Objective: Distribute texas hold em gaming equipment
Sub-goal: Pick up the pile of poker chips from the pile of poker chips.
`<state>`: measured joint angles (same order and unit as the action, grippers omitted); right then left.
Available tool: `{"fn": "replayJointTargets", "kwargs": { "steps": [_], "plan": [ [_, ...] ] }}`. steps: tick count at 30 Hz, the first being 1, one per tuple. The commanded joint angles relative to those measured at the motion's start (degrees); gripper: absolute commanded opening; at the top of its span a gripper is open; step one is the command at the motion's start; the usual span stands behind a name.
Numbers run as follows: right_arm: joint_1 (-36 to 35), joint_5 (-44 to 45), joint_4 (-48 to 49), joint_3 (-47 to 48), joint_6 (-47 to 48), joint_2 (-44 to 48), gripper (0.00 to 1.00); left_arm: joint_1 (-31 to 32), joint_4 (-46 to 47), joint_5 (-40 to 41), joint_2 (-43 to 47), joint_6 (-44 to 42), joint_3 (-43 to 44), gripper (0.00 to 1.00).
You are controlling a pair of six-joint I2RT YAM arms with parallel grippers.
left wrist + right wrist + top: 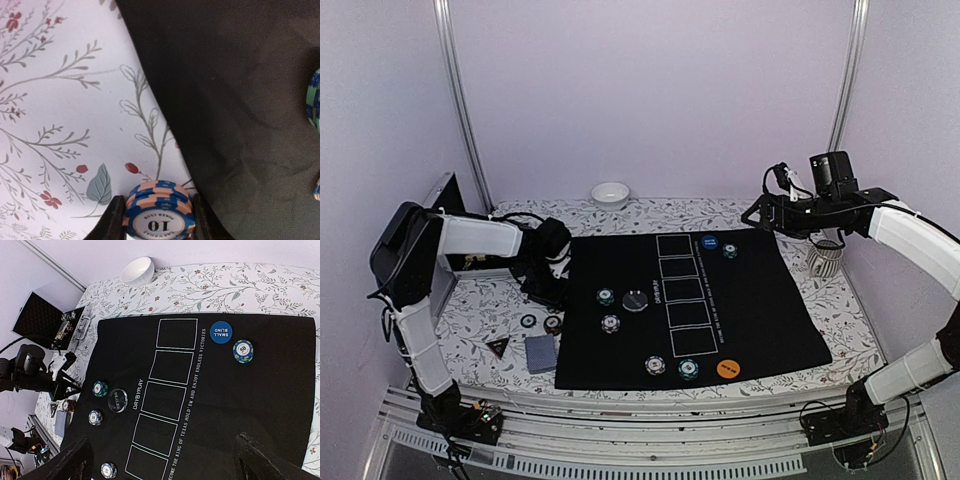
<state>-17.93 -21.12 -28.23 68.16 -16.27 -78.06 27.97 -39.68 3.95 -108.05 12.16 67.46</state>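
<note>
The left arm rises from its base, bends back at the elbow beside the open case (438, 262), and reaches right with the wrist tipped down. The left gripper (158, 201) points down at the flowered tablecloth (60, 115), just off the left edge of the black mat (760, 300). Its fingers (113, 221) press against both sides of a short stack of blue and orange chips (159, 224). The top face reads "10" and "LAS VEGAS POKER CLUB".

The right arm bends out at the right side. Its forearm runs up and left, and the right gripper (162, 447) hangs high over the far right corner of the mat with its fingers spread wide and nothing between them.

The mat is printed with five card outlines, "DAYBYPLAY", and a line partly cut off, ending "THE KING OF TEXAS HOLD'EM AND ENJOY ENDLESS VICTORIES". At its far end lies a blue disc (221, 332) marked "SMALL BLIND", with a green chip (243, 351) just beside it. A black disc (636, 301) lies nearer the middle; its lettering is too small to read. An orange disc (727, 367) lies near the right front.

On the cloth at the near left are a triangle marker (498, 346) and playing cards (540, 352). A white bowl (610, 194) sits at the far edge.
</note>
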Motion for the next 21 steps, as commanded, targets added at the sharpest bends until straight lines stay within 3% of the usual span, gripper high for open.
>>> {"fn": "replayJointTargets", "kwargs": {
  "steps": [1,4,21],
  "plan": [
    [-0.1,0.8,-0.1,0.7,0.8,0.0,0.99,-1.4,-0.9,3.7,-2.7,0.1,-0.9,0.21],
    [-0.1,1.0,-0.2,0.7,0.9,0.2,0.99,-1.3,-0.4,2.4,-2.2,0.0,-1.0,0.01],
    [-0.1,-0.1,-0.2,2.6,0.4,1.6,0.99,-0.5,-3.4,3.7,5.8,-1.7,3.0,0.00]
  ]
}}
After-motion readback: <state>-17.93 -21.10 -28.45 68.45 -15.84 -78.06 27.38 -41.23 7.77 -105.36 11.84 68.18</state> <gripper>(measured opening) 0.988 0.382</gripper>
